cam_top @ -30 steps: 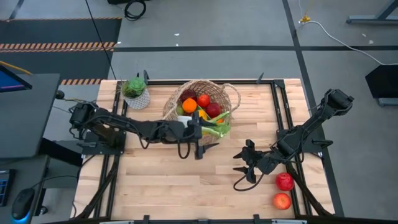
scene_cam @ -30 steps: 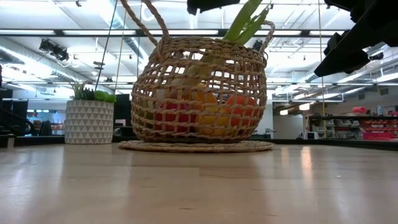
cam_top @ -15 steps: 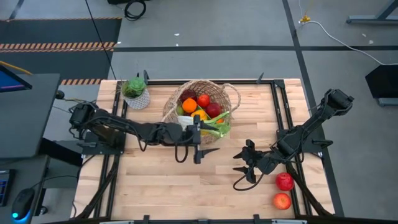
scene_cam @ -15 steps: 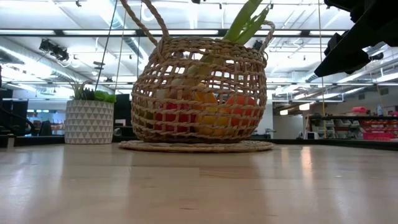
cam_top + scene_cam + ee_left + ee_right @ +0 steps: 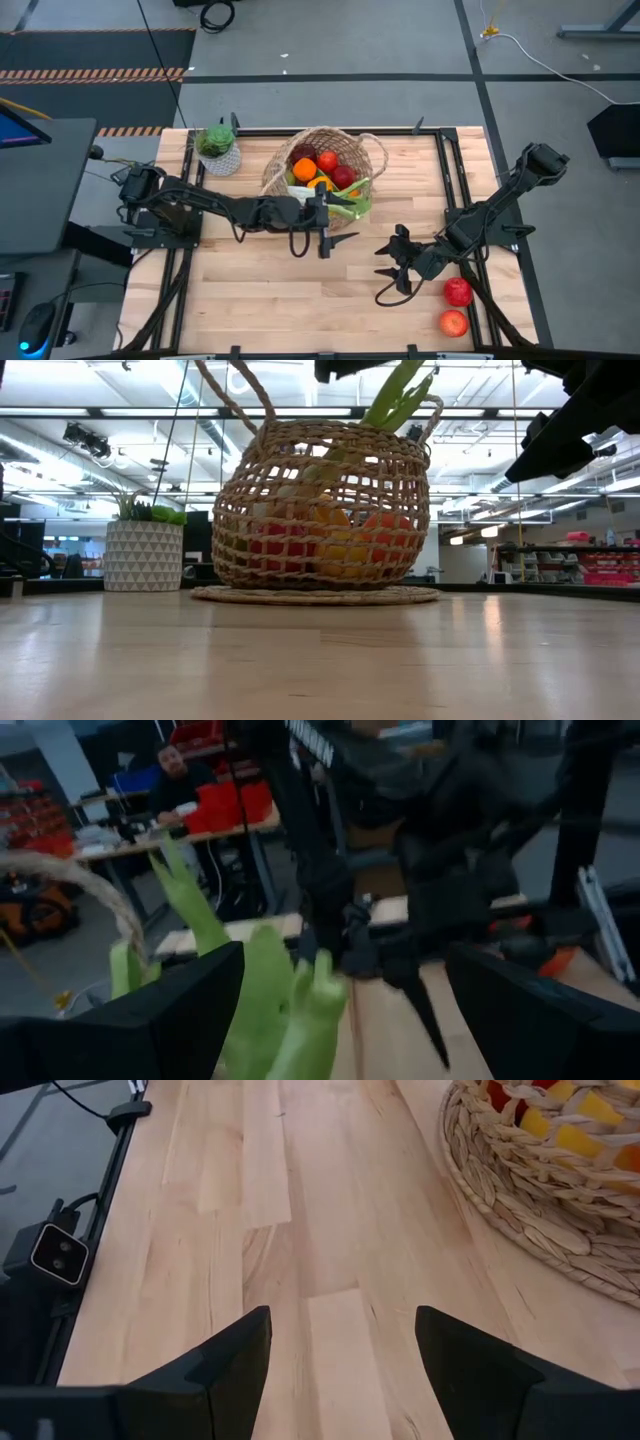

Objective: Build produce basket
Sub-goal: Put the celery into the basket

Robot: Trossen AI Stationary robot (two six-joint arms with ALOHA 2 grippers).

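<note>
Wicker basket [image 5: 322,170] x1, tan, open weave, 2 loop handles, sits at the table's [image 5: 250,290] far middle; white potted plant [image 5: 218,148] x1 just left of it; inside the basket: 1 orange [image 5: 304,169], 2 red apples [image 5: 327,161] at least, yellow pieces, 1 green leek [image 5: 350,205] sticking out over the near-right rim; rest of the pile too packed to count; left gripper [image 5: 325,232] x1 hangs just in front of the basket by the leek end, fingers spread wide, holding nothing; left wrist view shows leek leaves [image 5: 255,1010] between its fingers, contact unclear; right gripper [image 5: 397,262] x1 near the table's right front, fingers wide apart, empty, over bare wood; 2 red apples [image 5: 458,291] loose on the table beside it, near the right front corner.
</note>
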